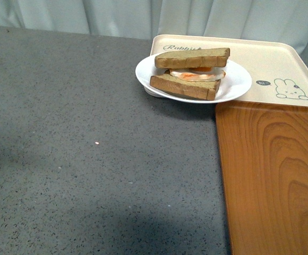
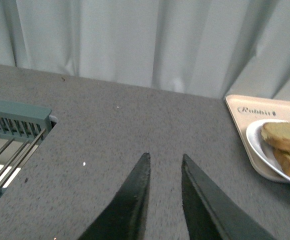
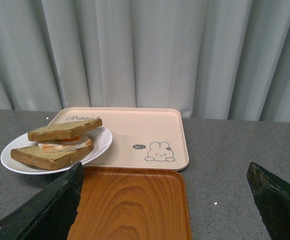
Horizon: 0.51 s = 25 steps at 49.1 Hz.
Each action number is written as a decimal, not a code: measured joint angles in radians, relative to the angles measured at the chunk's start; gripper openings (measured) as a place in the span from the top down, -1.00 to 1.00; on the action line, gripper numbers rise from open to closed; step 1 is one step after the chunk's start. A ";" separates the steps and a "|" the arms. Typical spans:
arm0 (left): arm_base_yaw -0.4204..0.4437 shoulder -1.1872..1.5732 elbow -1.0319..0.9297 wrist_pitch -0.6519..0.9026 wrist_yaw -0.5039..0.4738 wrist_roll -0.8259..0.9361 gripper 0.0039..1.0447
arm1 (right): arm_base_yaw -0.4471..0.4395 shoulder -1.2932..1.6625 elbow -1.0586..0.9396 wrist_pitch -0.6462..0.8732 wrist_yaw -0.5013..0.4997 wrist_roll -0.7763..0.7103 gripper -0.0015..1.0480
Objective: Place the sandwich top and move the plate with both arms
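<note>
The sandwich top (image 1: pixel 192 57) lies on the fried egg (image 1: pixel 196 74) and the lower bread slice, all on the white plate (image 1: pixel 236 85). The plate rests half on the beige rabbit tray (image 1: pixel 271 61), its left side overhanging the table. The stack also shows in the right wrist view, sandwich top (image 3: pixel 65 129) on plate (image 3: pixel 101 144), and at the edge of the left wrist view (image 2: pixel 285 136). Neither arm shows in the front view. My left gripper (image 2: pixel 164 159) is nearly shut and empty, well to the left of the plate. My right gripper (image 3: pixel 165 172) is wide open and empty, above the orange tray.
An orange wood-grain tray (image 1: pixel 273 175) lies at the front right, against the rabbit tray. A grey-green wire rack (image 2: pixel 15 132) stands at the left in the left wrist view. Pale curtains hang behind the speckled grey table (image 1: pixel 90 149).
</note>
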 joint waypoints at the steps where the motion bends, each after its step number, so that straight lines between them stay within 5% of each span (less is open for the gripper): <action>1: 0.009 -0.019 -0.010 -0.009 0.011 0.002 0.65 | 0.000 0.000 0.000 0.000 0.000 0.000 -0.83; 5: 0.051 -0.179 -0.080 -0.089 0.026 0.012 0.93 | 0.000 0.000 0.000 0.000 0.001 0.000 -0.83; 13: 0.057 -0.573 -0.169 -0.407 0.041 0.020 0.93 | 0.000 0.000 0.000 0.000 0.000 0.000 -0.83; 18: 0.058 -1.036 -0.168 -0.869 0.039 0.024 0.93 | 0.000 0.000 0.000 0.000 0.000 0.000 -0.83; 25: 0.058 -1.320 -0.168 -1.098 0.039 0.028 0.93 | 0.000 0.000 0.000 0.000 0.000 0.000 -0.83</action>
